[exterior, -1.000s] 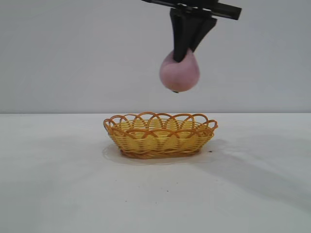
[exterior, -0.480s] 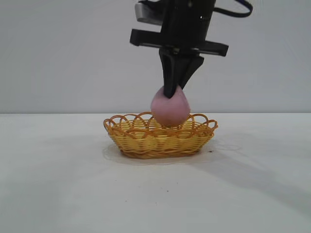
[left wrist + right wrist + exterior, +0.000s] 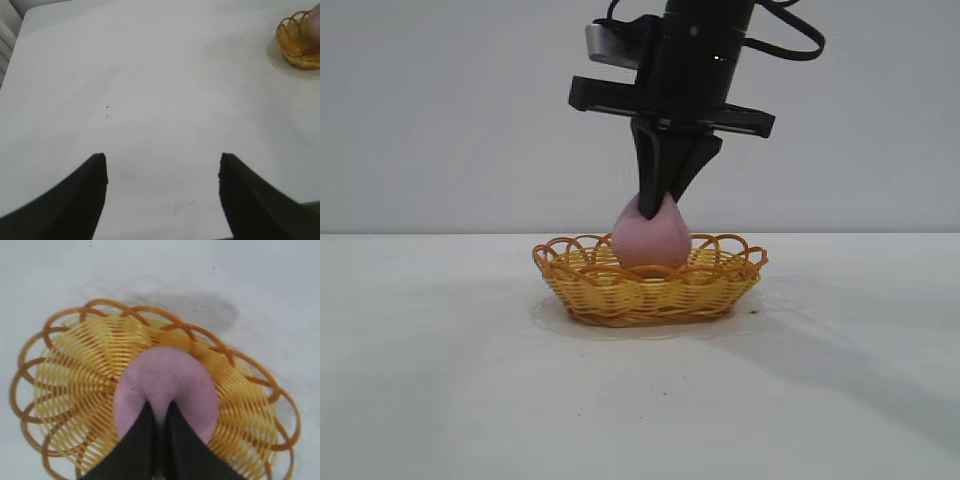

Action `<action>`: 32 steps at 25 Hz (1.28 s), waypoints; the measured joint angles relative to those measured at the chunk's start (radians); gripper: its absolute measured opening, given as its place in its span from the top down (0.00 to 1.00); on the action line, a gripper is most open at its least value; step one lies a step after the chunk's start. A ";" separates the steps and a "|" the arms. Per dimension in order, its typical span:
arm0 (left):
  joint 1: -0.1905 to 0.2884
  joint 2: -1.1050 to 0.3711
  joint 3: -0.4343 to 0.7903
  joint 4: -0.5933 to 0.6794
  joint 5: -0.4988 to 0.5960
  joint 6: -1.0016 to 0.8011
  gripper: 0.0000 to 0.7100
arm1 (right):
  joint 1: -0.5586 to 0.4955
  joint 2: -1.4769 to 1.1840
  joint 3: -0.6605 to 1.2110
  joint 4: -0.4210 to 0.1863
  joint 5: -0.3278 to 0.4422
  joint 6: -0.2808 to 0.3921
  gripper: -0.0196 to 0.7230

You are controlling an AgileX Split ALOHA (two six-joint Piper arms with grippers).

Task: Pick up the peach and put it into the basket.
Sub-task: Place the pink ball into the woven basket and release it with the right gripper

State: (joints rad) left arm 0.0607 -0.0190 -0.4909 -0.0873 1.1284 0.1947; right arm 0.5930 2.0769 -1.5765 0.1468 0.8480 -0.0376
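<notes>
The basket sits on the white desk, an oval of yellow weave with an orange looped rim. The peach is inside it, its lower part sunk below the rim and its pointed top standing above the loops; from the right wrist view the peach lies over the middle of the woven floor, with rim loops showing all round the basket.

The right gripper hangs straight over the basket, pointing down, its fingers drawn narrow and pinching the peach's pointed top. In the wrist view the two dark fingers lie almost side by side across the fruit, with only a thin slit between them.

Bare desk surrounds the basket on every side. The left gripper hovers over open desk well away from the basket, which shows only at the far corner of its view beside a sliver of peach. Its fingers stand wide apart with nothing between them. The desk's far edge is visible there.
</notes>
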 joint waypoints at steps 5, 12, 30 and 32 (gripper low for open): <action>0.000 0.000 0.000 0.000 0.000 0.000 0.40 | 0.000 0.000 0.000 0.000 0.000 0.000 0.73; 0.000 0.000 0.000 0.000 0.000 0.000 0.40 | 0.000 0.000 0.000 0.002 -0.002 0.000 0.66; 0.000 0.000 0.000 0.000 0.000 0.000 0.40 | -0.188 0.000 -0.175 -0.120 0.149 0.000 0.66; 0.000 0.000 0.000 0.000 0.000 0.000 0.40 | -0.233 0.000 -0.184 -0.147 0.170 0.000 0.60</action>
State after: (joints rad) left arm 0.0607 -0.0190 -0.4909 -0.0873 1.1284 0.1947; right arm 0.3595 2.0769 -1.7603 0.0000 1.0178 -0.0376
